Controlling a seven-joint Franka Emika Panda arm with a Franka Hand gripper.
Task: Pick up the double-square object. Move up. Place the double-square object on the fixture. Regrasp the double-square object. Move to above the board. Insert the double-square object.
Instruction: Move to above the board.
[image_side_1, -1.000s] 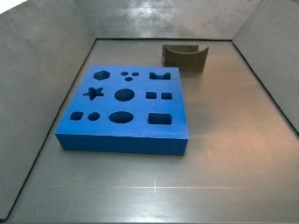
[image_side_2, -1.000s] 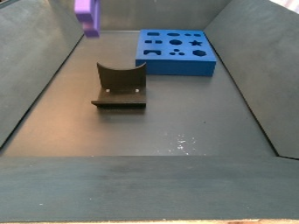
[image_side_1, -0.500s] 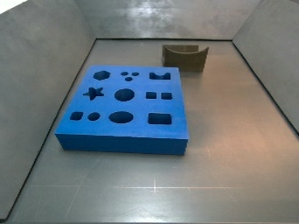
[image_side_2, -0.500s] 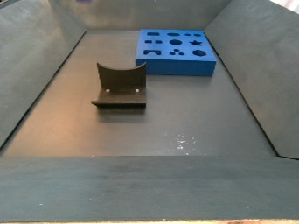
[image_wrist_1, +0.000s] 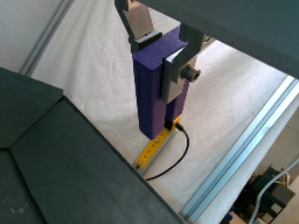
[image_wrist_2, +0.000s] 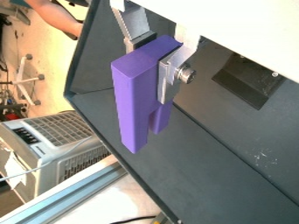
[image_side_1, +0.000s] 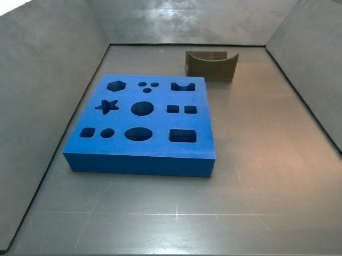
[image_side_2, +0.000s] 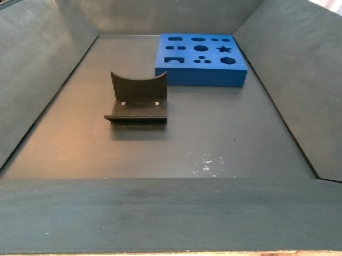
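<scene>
**Lifted clear, piece in the jaws, fixture next**

Clamped on the double-square object (image_wrist_1: 156, 87): silver finger plates with dark pads (image_wrist_1: 142, 38) pressed against its flat faces near the upper end, the purple block hanging down from the gripper (image_wrist_1: 163, 51) well above the floor. Same hold visible in both wrist views, with the stepped outline of the piece plainest where it shows as a thick slab beside a thinner one (image_wrist_2: 142, 101). No sign of gripper or piece in either side view, so evidently raised above the field of both fixed cameras and out past the wall of the bin, with cloth, a cable and a frame rail showing beneath.

Judged to be in the "move up" step, at or near its top. Fixture (image_side_2: 136, 98) standing empty on the dark floor, notch upward, seen too at the far end in a side view (image_side_1: 211, 64). Board (image_side_1: 144, 123) lying flat, well apart from the fixture, every hole vacant.

Next move: carry across to above the fixture, line the hanging piece up with the U-shaped notch, lower gently until seated, only then release for the regrasp. Risk of a tilted seat if the descent is off-centre.
</scene>
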